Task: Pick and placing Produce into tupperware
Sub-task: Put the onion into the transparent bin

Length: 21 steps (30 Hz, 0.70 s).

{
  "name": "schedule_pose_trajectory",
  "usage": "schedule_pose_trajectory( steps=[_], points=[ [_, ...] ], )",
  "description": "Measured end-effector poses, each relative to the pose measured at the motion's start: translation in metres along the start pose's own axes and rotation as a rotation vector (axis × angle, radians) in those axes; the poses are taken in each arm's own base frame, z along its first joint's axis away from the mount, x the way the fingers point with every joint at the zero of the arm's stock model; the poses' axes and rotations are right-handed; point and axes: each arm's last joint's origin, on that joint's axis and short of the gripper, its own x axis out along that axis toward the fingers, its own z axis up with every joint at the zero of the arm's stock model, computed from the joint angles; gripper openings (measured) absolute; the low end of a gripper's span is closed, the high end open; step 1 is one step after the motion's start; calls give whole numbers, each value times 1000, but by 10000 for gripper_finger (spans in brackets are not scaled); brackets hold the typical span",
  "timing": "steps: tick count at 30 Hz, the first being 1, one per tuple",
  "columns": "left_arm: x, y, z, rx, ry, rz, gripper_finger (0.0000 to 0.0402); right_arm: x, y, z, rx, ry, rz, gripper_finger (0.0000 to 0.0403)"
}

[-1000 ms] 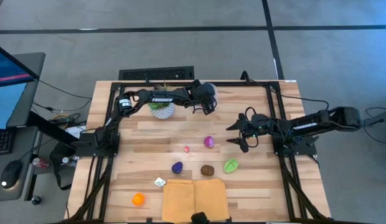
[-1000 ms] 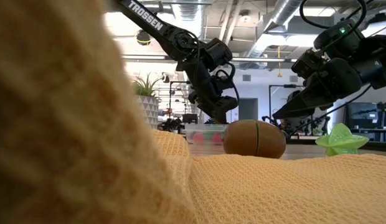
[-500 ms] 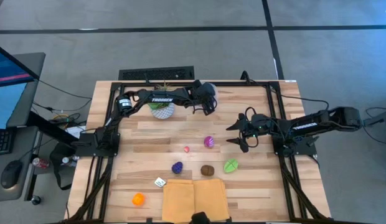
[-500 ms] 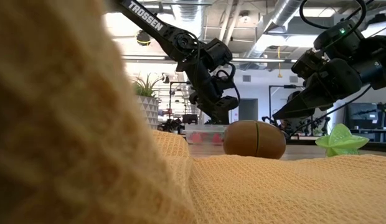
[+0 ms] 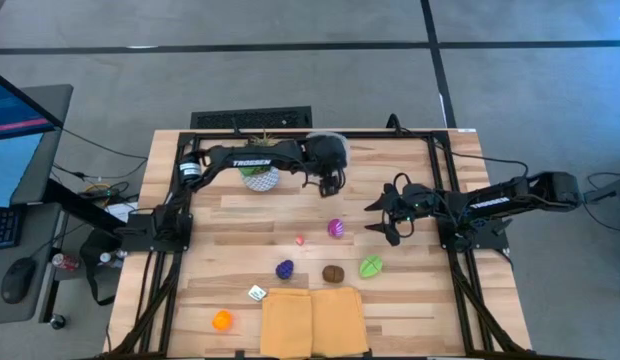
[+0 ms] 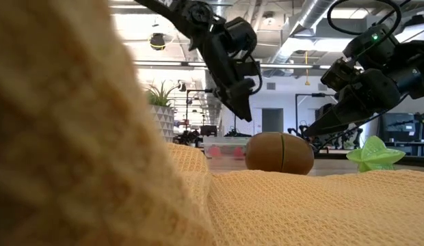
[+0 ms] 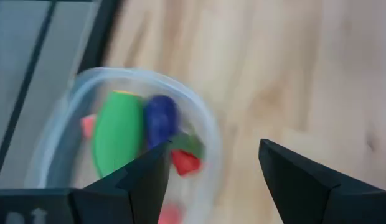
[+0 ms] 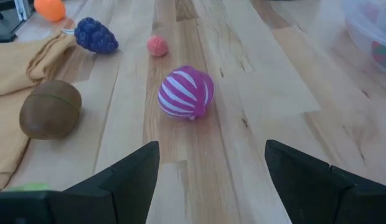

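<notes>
The clear tupperware (image 5: 328, 140) sits near the table's far edge and holds green, blue and red pieces (image 7: 127, 134). My left gripper (image 5: 329, 182) hangs open just on its near side, above the table (image 6: 245, 109). Loose on the wood lie a pink-striped ball (image 5: 335, 228), a small pink piece (image 5: 300, 240), a purple grape cluster (image 5: 284, 269), a brown kiwi (image 5: 333, 272), a green star-shaped piece (image 5: 371, 267) and an orange (image 5: 222, 320). My right gripper (image 5: 382, 216) is open, right of the striped ball (image 8: 185, 93), and points toward it.
A leafy plant in a white pot (image 5: 260, 176) stands left of the tupperware, under the left arm. A yellow cloth (image 5: 312, 320) lies folded at the near edge, with a small white and green piece (image 5: 256, 293) beside it. A black frame (image 5: 180, 140) borders the table.
My left gripper has risen from just above the tupperware and drawn a little toward the near edge, so that the tupperware now shows behind it. The right arm has kept still.
</notes>
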Motion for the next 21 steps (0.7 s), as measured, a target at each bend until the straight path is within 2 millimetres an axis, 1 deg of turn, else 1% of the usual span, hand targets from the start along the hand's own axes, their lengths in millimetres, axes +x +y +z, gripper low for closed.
schedule_pose_trajectory(
  steps=[5, 10, 13, 18, 21],
  points=[
    [-16, -22, -8, 75, 128, -66, 238, 0, 0, 0, 10, 5, 0, 315],
    [-30, -49, -15, 122, 231, -111, 238, 0, 0, -1, 24, 8, 0, 315],
    [-42, -66, -17, 150, 271, -129, 238, 0, 0, -1, 25, 7, 0, 315],
    [-62, -93, -17, 183, 273, -149, 238, 0, 0, -1, 27, 7, 0, 315],
    [-68, -110, -20, 203, 285, -163, 238, 0, 0, -1, 29, 8, 0, 315]
  ],
)
